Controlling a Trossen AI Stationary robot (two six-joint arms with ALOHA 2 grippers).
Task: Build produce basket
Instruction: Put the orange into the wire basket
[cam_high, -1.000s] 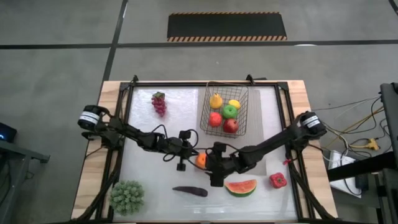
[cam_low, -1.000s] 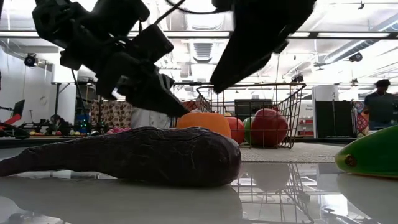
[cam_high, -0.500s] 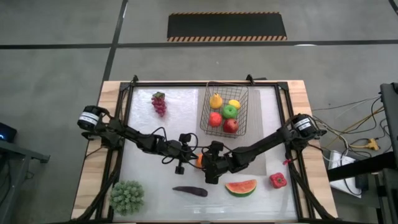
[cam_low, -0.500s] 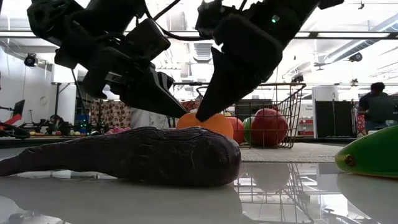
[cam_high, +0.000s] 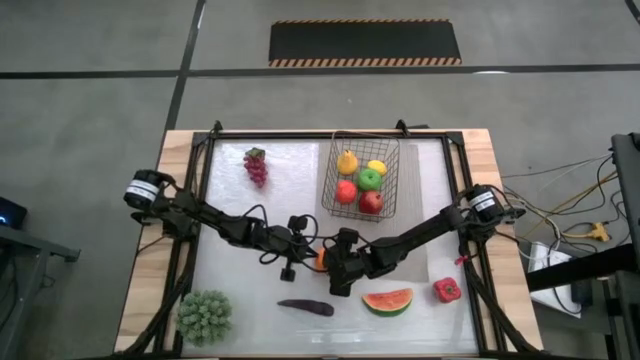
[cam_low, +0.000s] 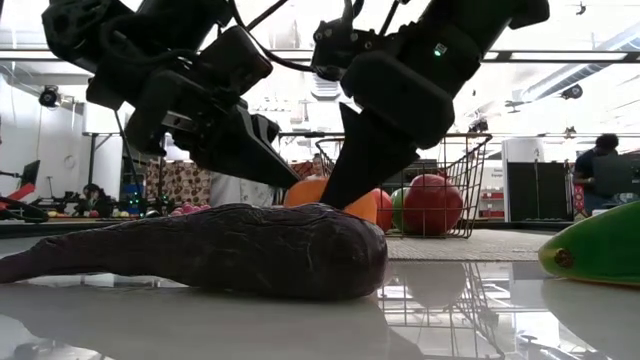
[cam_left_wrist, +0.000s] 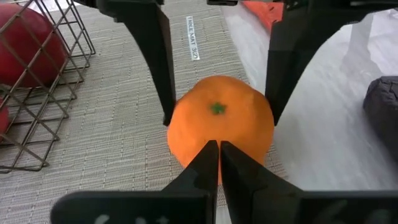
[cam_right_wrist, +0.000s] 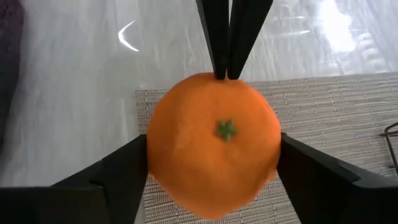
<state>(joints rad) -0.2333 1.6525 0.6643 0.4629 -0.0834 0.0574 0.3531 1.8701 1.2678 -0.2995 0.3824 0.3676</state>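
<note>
The orange (cam_right_wrist: 214, 143) sits on the near edge of the grey mat (cam_left_wrist: 93, 137), near the table's middle (cam_high: 321, 258). My right gripper (cam_right_wrist: 213, 146) has one finger on each side of it and is closing on it. My left gripper (cam_left_wrist: 217, 148) is shut and its tips meet the orange from the table's left. The black wire basket (cam_high: 327, 182) at the far middle holds red apples, a green apple and yellow fruit. The eggplant (cam_high: 306, 307), watermelon slice (cam_high: 387, 300), red pepper (cam_high: 446, 290) and grapes (cam_high: 256, 165) lie on the table. My left gripper touches the orange's left side (cam_left_wrist: 214, 134) with the tips of its shut fingers, coming slanting down from the table's left. My right gripper is closing on the orange's two opposite sides (cam_right_wrist: 155, 155) with its fingers (cam_right_wrist: 127, 168), slanting down from the table's right. The orange's underside rests on the mat, stem up.
A green bushy thing (cam_high: 205, 316) sits at the near left corner. The eggplant (cam_low: 230, 250) lies just nearer than both grippers. The basket (cam_low: 470, 170) stands beyond the orange. A black frame runs round the table's edges.
My right gripper has moved toward the table's left and down, and its fingers now stand around the orange. My left gripper has stayed beside the orange.
</note>
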